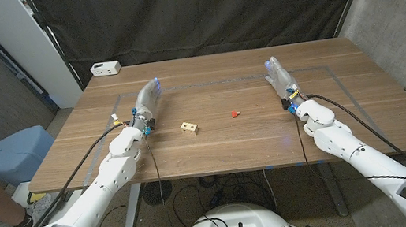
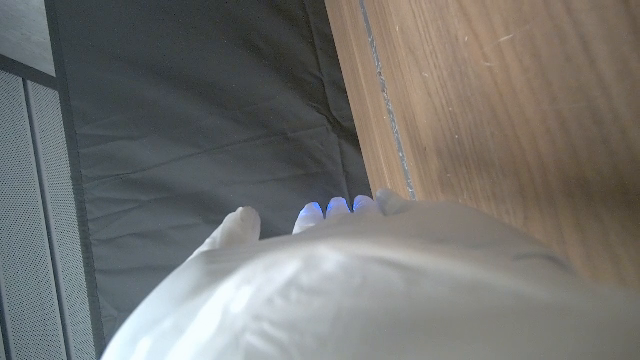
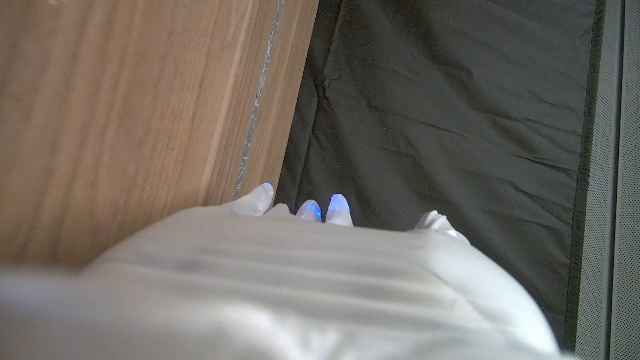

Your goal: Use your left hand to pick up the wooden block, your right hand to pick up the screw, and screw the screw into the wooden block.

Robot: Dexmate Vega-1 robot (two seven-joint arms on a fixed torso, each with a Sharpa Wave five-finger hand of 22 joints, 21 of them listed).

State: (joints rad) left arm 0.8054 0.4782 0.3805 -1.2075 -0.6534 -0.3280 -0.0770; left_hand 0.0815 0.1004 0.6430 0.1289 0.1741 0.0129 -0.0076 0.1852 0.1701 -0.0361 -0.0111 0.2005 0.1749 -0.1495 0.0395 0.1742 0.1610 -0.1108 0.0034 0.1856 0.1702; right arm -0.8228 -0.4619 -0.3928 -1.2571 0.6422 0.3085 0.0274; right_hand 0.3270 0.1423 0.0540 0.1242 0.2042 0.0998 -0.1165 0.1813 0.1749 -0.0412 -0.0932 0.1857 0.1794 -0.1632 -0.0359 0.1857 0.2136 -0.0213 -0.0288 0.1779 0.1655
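Wooden block [image 1: 188,128] is seen lying on the table [image 1: 216,147], short of the left hand's [image 1: 148,100] fingertips and off to their inner side, untouched. Screw [image 1: 235,113], small and red, is found between the two hands, nearer the right hand [image 1: 279,77], well apart from its fingers. Both hands are stretched forward with fingers extended and close together; nothing is held. A white box [image 1: 105,68] is placed beyond the left fingertips at the far edge.

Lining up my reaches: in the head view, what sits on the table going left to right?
left hand → wooden block → screw → right hand
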